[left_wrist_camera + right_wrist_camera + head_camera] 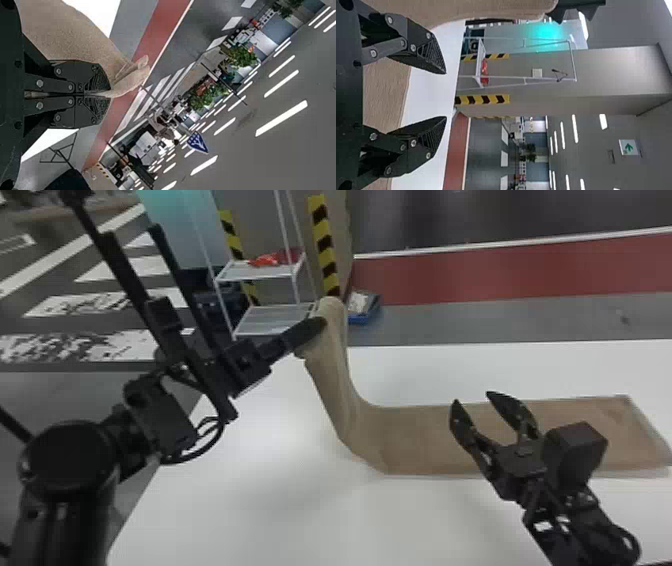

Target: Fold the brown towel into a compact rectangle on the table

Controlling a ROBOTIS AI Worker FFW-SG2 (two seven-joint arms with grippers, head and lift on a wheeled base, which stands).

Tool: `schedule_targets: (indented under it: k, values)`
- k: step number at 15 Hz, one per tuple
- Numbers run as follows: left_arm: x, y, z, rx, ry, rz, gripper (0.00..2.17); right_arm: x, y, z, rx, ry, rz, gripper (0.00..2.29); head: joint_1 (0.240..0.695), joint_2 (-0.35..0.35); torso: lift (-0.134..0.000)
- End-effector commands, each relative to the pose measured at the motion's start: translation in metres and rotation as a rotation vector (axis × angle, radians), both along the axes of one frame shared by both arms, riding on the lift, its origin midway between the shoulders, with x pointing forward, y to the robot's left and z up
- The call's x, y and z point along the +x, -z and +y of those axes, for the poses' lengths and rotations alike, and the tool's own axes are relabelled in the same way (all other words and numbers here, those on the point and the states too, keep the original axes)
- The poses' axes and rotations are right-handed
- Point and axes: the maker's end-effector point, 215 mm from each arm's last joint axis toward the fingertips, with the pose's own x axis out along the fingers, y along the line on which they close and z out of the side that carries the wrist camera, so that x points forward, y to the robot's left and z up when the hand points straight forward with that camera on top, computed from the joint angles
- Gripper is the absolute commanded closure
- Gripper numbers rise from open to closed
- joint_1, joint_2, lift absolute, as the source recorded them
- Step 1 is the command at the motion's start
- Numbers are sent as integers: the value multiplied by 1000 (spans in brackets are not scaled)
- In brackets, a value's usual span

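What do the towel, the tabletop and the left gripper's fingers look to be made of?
The brown towel looks like soft woven cloth, perhaps terry: its surface is matte and fine-grained, and it drapes in a curve. The table has a smooth white top with a faint sheen, possibly laminate or painted board. The left gripper has matte black fingers with ridged tips, plastic or coated metal, with shiny, metal-looking screws.

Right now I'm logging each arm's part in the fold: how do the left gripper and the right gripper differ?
The left gripper is shut on the raised end of the towel; the right gripper is open and empty.
The left gripper is held higher, well above the table, while the right gripper is lower, over the flat part of the towel.
Both are black with two flat fingers.
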Motion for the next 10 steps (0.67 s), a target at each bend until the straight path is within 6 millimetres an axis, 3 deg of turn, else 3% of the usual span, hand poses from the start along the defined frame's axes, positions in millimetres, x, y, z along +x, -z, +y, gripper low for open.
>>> schedule_targets:
  k: [1,3,4,7,10]
  values:
    - [1,10,-35,-1,19,9,1416,1,-1,-73,-47,112,-9,76,666,172,-123]
    - [-1,15,-73,-43,46,8,1416,-4,12,-128,-72,210,25,107,674,91,-123]
    - [0,23,-93,-40,47,12,1416,-6,10,-153,-66,253,22,130,680,47,-123]
    - [5,46,-143,-38,24,13,1416,-17,24,-216,-46,375,65,147,695,-77,-123]
    - [18,61,-171,-6,-56,-23,1416,-31,27,-254,-64,448,78,151,695,-197,-123]
